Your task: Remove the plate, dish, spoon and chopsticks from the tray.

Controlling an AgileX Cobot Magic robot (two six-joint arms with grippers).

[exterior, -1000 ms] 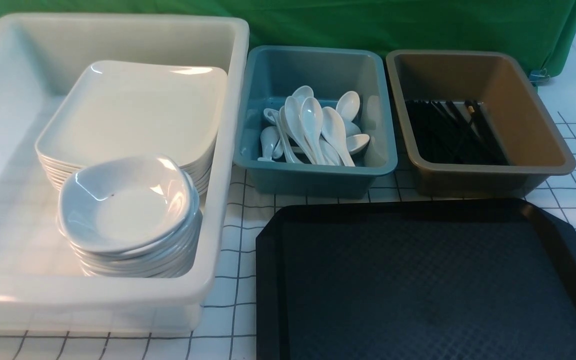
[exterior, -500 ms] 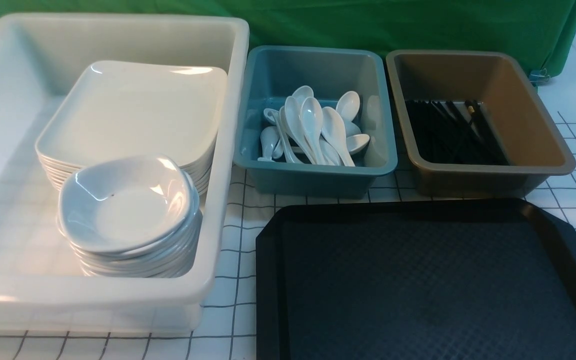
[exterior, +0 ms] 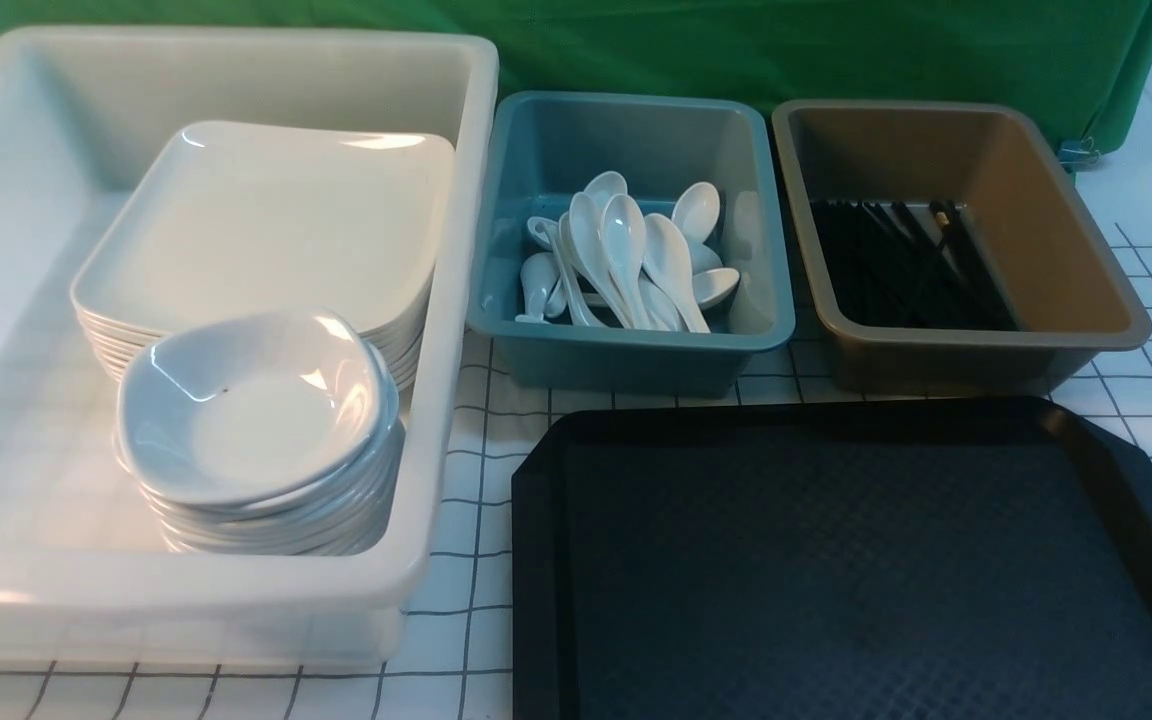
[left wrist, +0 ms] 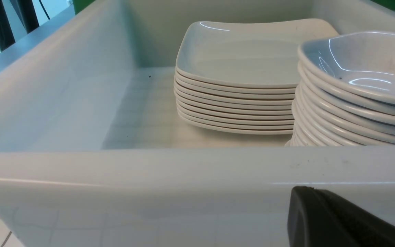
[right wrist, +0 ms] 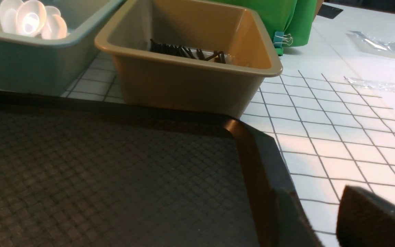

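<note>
Black diamond-textured plastic tray (exterior: 856, 570) bare; glossy white square plates (exterior: 266, 220) stacked, slippery, breakable, best gripped at rim. Left hand (left wrist: 341, 219) together; right hand (right wrist: 375, 219) spread uncertain.

- One black tray (exterior: 856, 560), nothing on it.
- Three tubs: one white tub (exterior: 456, 300), one teal tub (exterior: 626, 355), one brown tub (exterior: 1036, 345).
- Two stacks in the white one: plates (exterior: 266, 220), roughly nine, and dishes (exterior: 256, 410), too tight to count.
- Spoons (exterior: 626, 260): around ten, tangled.
- Chopsticks (exterior: 906, 270): uncountable bundle.
</note>
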